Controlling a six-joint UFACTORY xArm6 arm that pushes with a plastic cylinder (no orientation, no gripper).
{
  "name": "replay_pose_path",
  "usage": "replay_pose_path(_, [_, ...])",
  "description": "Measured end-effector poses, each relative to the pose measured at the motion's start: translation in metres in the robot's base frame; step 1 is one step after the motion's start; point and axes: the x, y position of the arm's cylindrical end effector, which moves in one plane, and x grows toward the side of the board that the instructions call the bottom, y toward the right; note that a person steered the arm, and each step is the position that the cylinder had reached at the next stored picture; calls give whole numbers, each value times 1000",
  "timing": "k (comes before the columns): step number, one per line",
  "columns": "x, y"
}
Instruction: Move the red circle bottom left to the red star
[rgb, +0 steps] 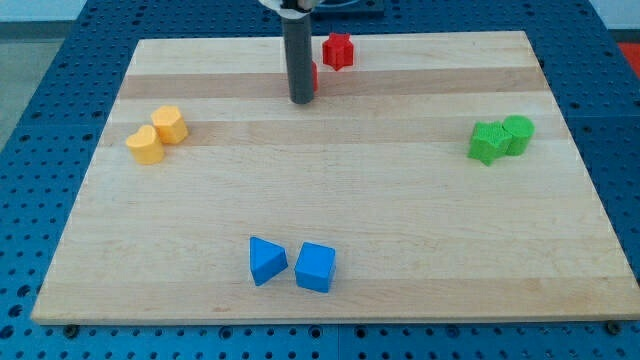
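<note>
Jaws: none on this rig, just a dark rod, so no open/closed state to give. My tip (300, 100) sits at the view's top centre, planted right in front of the red circle (313, 76), which shows only as a thin red sliver on the rod's right edge. Red star (339, 50) is just up-right of it, apart. Table (400, 220) also carries two yellow blocks (158, 134) left, two green blocks (501, 138) right, two blue blocks (292, 263) bottom.

A straight, dark grey cylindrical rod (smooth and matte) ends in my tip (301, 100), flat-cut and unmarked.
</note>
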Motion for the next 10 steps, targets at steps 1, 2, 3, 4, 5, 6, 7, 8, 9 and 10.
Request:
replay_pose_path(1, [-1, -26])
replay_pose_path(2, [-1, -29])
replay_pose_path(3, [-1, -19])
replay_pose_path(4, [-3, -1])
replay_pose_path(5, [-15, 0])
replay_pose_path(6, [-30, 0])
replay_pose_path(7, [-43, 0])
replay_pose_path(8, [-46, 0])
replay_pose_path(9, [-46, 0])
replay_pose_path(10, [-42, 0])
